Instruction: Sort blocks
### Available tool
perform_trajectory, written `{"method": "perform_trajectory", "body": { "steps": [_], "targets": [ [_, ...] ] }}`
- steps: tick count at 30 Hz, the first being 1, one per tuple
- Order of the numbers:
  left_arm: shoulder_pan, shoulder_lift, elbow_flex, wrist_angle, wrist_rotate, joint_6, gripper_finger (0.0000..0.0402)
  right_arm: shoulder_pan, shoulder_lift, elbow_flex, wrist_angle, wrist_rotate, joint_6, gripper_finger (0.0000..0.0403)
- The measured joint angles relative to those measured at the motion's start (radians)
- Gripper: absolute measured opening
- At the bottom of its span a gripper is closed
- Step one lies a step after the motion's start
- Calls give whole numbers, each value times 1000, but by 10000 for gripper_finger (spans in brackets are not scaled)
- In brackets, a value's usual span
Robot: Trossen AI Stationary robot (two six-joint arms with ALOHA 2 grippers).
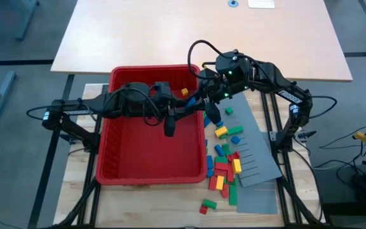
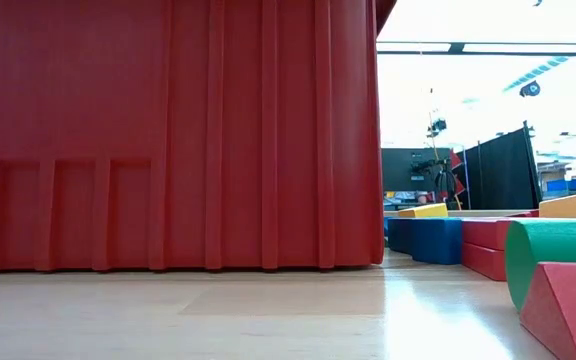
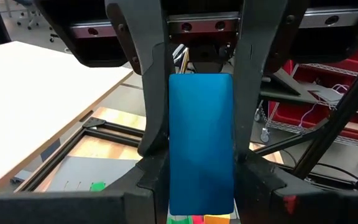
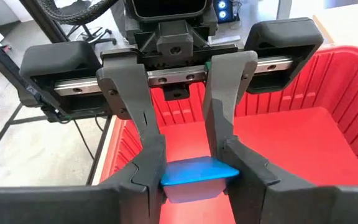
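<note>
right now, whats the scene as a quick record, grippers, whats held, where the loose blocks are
left gripper: over the red bin's right side, shut on the blue block
right gripper: meets the left one there, gripping the same block
red bin: on the table's left half
loose blocks: red, green, blue and yellow, scattered right of the bin
grey panel: under some of the loose blocks
stage: looks like a handover, block not yet dropped

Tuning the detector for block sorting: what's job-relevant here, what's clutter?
Job: loose blocks, blue block in left gripper, same blue block in right gripper, red bin.
Clutter: grey slotted panel, white table.
</note>
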Motion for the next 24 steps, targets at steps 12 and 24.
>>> {"method": "perform_trajectory", "body": {
  "steps": [12, 24],
  "targets": [
    [0, -3, 0, -16, -14, -10, 203, -15, -15, -1, -55, 13, -25, 111],
    [0, -30, 3, -240, -18, -83, 379, -50, -27, -4, -524, 130, -75, 111]
  ]
}}
